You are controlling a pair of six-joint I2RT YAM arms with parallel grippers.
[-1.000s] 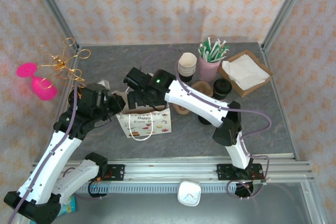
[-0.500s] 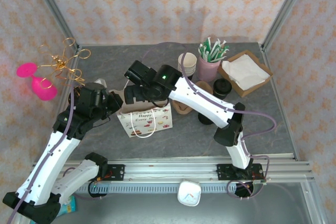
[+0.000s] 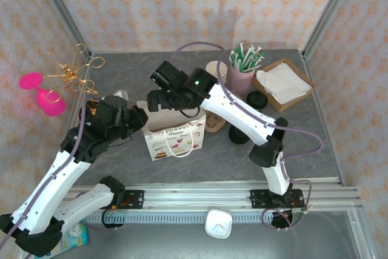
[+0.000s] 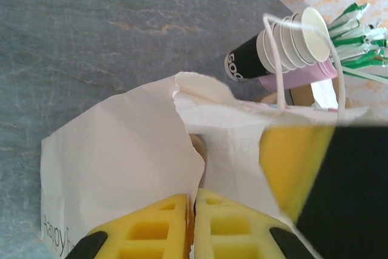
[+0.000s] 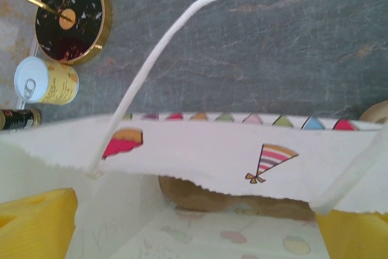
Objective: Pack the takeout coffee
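Observation:
A white gift bag (image 3: 176, 141) printed with "Happy" stands upright in the middle of the table. My left gripper (image 3: 143, 119) is shut on the torn paper edge at the bag's left side; in the left wrist view its yellow fingers (image 4: 159, 227) pinch that edge of the bag (image 4: 115, 150). My right gripper (image 3: 165, 102) hangs open over the bag's rear rim, both fingers (image 5: 36, 225) on the inner side of the kite-printed wall (image 5: 242, 150). Something brown (image 5: 203, 195) lies inside the bag. Black lidded coffee cups (image 3: 257, 100) (image 3: 237, 135) stand right of the bag, beside a brown cardboard carrier (image 3: 215, 123).
A stack of white paper cups (image 3: 216, 72), a pink cup of green-wrapped straws (image 3: 242, 68) and a box of napkins (image 3: 282, 83) sit at the back right. A gold wire ornament (image 3: 76, 71) and a pink glass (image 3: 45, 98) are at the left. A tin can (image 5: 45, 81) and a black gold-rimmed disc (image 5: 70, 19) lie left of the bag.
The bag has shifted right and now stands taller and wider open. My right gripper rose and moved slightly back. My left gripper barely moved, still pinching the edge.

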